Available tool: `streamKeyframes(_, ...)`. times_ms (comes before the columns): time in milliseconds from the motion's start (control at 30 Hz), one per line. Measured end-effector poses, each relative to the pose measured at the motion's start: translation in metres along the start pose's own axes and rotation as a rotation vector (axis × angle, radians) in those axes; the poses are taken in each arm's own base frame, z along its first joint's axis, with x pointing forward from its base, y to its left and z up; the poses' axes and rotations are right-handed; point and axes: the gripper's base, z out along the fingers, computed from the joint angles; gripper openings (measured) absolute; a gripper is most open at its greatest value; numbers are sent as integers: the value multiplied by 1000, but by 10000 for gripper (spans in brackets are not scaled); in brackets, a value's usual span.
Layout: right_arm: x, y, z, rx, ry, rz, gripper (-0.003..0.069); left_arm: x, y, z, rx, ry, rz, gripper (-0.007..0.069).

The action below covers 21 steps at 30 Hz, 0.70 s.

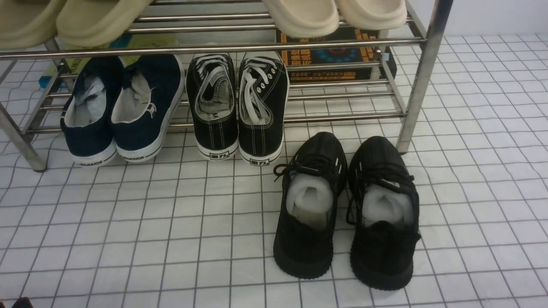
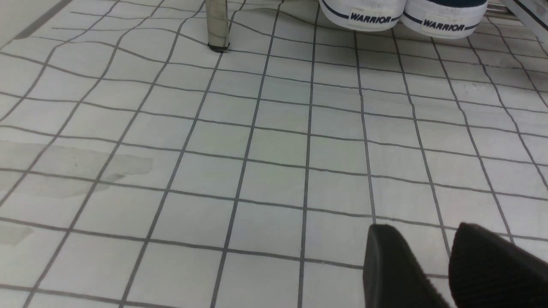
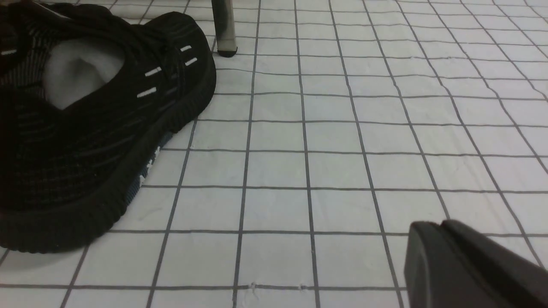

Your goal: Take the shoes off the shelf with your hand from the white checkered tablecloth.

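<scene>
We find the black knit sneakers [image 1: 346, 209] standing side by side on the white checkered tablecloth [image 1: 128, 222], off the steel shoe rack [image 1: 421, 77], just in front of its right front leg, toes toward it and white paper stuffing showing. The left gripper [image 2: 432, 261] hangs low over bare cloth, its fingers slightly apart and holding nothing. The right gripper [image 3: 445, 256] sits beside the right sneaker with its fingers together, gripping nothing.

Matte black, blunt-tipped left gripper [image 2: 432, 256]; right gripper [image 3: 432, 252] looks alike.
</scene>
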Motion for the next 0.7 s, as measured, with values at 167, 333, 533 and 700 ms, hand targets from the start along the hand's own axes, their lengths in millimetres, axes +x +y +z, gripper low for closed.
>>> streamKeyframes(167,0,0,0,0,0,1,46,0,0,0,0,0,0,239)
streamKeyframes(333,0,0,0,0,0,1,50,0,0,0,0,0,0,239)
streamKeyframes(533,0,0,0,0,0,1,55,0,0,0,0,0,0,239)
streamKeyframes(700,0,0,0,-1,0,2,62,0,0,0,0,0,0,239)
